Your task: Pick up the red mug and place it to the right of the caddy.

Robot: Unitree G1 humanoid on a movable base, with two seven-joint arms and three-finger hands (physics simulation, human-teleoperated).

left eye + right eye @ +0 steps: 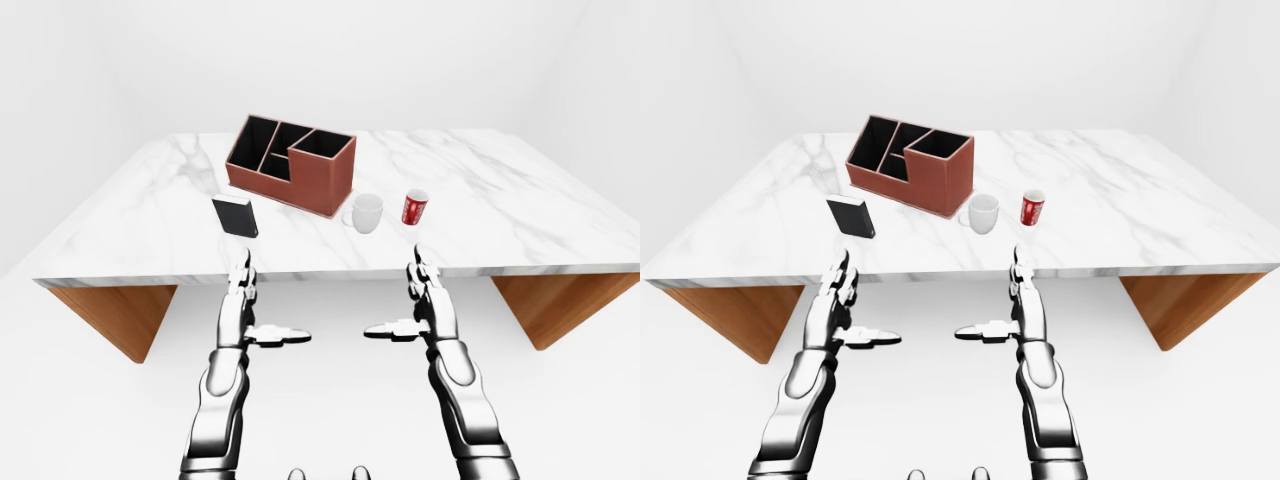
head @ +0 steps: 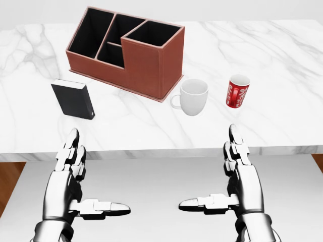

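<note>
Across the head view from the left: a black box (image 2: 73,99), the caddy (image 2: 126,50), a white mug (image 2: 193,96) just beside it, then the red mug (image 2: 237,91), upright and apart. Both hands hang below the counter (image 2: 282,55) edge, the left hand (image 2: 75,176) and right hand (image 2: 237,174) open and empty. The reach seems not yet begun; next, the right hand should rise toward the red mug. The counter is white marble; the room is plain white.

no text, label, brand or number can be read anywhere; the red mug (image 2: 237,91), up the table beyond the right hand (image 2: 237,176), bears only a pale swirling pattern that is no lettering.
</note>
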